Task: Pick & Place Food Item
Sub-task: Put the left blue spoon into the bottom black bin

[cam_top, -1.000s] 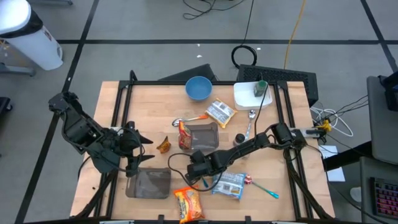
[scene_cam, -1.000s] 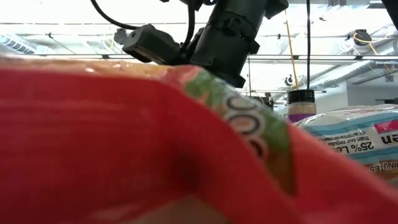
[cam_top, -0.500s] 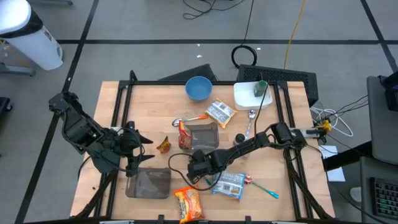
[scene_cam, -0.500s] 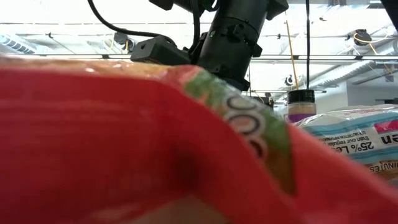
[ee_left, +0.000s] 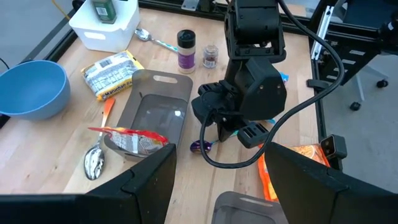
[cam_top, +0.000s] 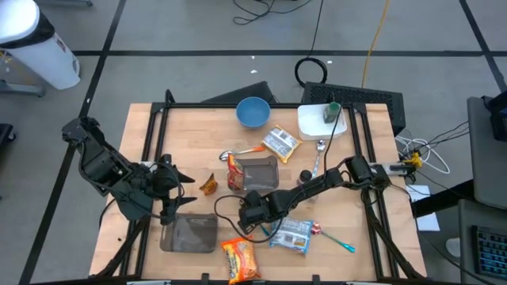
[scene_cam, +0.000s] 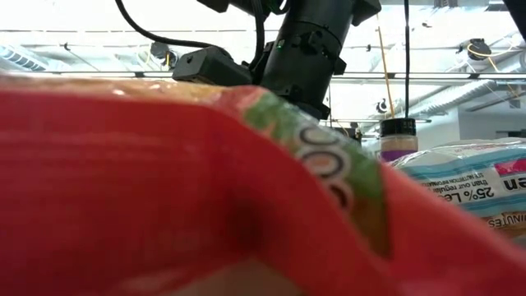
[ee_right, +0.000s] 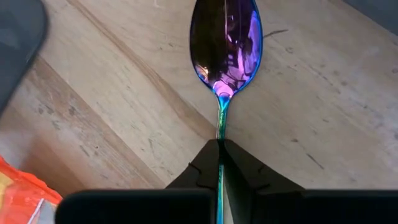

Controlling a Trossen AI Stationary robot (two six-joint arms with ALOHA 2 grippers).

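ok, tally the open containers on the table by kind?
blue bowl: 1
grey trays: 2
white bin: 1
Total: 4

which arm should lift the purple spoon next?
Right. Its pincer is already shut on the spoon handle, low on the table mid-front. The left pincer hangs open near the left edge, away from the spoon.
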